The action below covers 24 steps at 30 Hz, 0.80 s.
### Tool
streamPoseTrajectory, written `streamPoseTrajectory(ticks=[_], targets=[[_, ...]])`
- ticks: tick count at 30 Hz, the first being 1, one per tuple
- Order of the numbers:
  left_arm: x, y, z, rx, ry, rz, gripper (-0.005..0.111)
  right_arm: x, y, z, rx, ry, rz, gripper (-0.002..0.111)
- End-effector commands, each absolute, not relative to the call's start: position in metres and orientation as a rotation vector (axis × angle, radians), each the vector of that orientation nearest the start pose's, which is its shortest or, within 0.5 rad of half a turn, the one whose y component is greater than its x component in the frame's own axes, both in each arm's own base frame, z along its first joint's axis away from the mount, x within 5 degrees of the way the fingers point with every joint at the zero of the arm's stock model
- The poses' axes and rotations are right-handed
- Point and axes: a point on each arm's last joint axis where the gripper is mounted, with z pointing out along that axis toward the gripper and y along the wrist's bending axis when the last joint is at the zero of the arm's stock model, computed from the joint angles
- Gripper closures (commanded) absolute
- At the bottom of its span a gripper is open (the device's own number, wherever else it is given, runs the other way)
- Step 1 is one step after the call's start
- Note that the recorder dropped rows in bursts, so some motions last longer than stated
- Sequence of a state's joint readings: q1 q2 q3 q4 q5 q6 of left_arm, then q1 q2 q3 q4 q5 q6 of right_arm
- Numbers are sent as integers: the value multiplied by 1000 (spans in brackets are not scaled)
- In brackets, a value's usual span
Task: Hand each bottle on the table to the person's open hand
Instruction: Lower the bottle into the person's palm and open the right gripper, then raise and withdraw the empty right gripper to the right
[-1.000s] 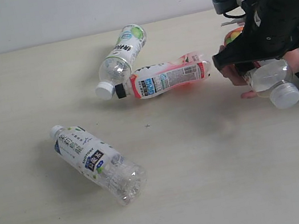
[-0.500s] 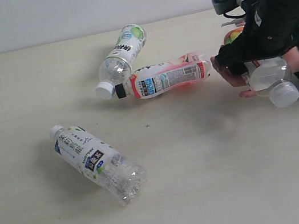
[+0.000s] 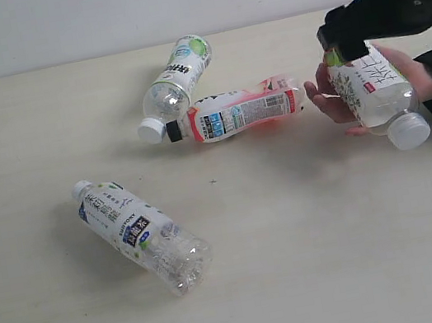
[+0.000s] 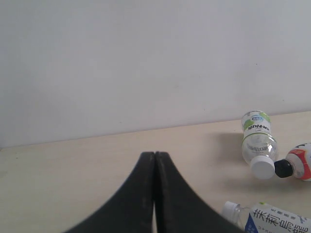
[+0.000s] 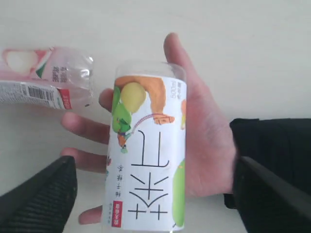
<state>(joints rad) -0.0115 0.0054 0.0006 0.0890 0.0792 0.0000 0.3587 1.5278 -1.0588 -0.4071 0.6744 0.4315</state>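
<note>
One bottle point(image 3: 373, 90) lies across the palm of the hand point(image 3: 327, 100), cap pointing away from the pink bottle point(image 3: 237, 112). Its weight rests wholly on the palm, so this handover looks complete. The right gripper point(image 3: 348, 33) hangs just above the hand with its fingers spread wide on either side of the bottle and nothing between them, most likely so it can lift clear without dragging the bottle off.

Three bottles lie on their sides on the table point(image 3: 317, 261). The pink bottle is nearest the hand, its base just beside the fingertips, which makes it the likely next pick. A third bottle point(image 3: 177, 80) lies beyond it, their caps nearly touching, and a fourth bottle point(image 3: 141, 233) lies well apart from the hand. The left gripper point(image 4: 154, 160) is pressed closed on nothing, idle far from the hand, which sits on the right arm's side.
</note>
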Motion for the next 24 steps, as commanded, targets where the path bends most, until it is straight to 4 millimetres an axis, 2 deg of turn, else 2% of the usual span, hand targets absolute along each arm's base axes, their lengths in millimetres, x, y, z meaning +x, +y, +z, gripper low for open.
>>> streamPoseTrajectory(ticks=[1, 2, 5, 6, 10, 14, 20, 22, 24], targets=[[56, 0, 206, 72, 1557, 68, 107, 287, 85, 291, -228, 2448, -74, 45], [56, 0, 206, 72, 1557, 68, 107, 283, 86, 295, -225, 2443, -42, 56], [56, 0, 206, 72, 1557, 68, 107, 269, 90, 306, -282, 2422, 78, 100], [56, 0, 206, 72, 1557, 68, 107, 263, 91, 311, -290, 2409, 129, 107], [56, 0, 206, 72, 1557, 68, 107, 243, 91, 319, -253, 2398, 254, 101], [56, 0, 206, 72, 1557, 68, 107, 217, 91, 312, -301, 2428, 358, 91], [56, 0, 206, 72, 1557, 68, 107, 183, 96, 274, -442, 2422, 558, 77], [56, 0, 206, 72, 1557, 68, 107, 173, 101, 258, -538, 2451, 656, 66], [56, 0, 206, 72, 1557, 68, 107, 165, 111, 250, -654, 2478, 717, 58]])
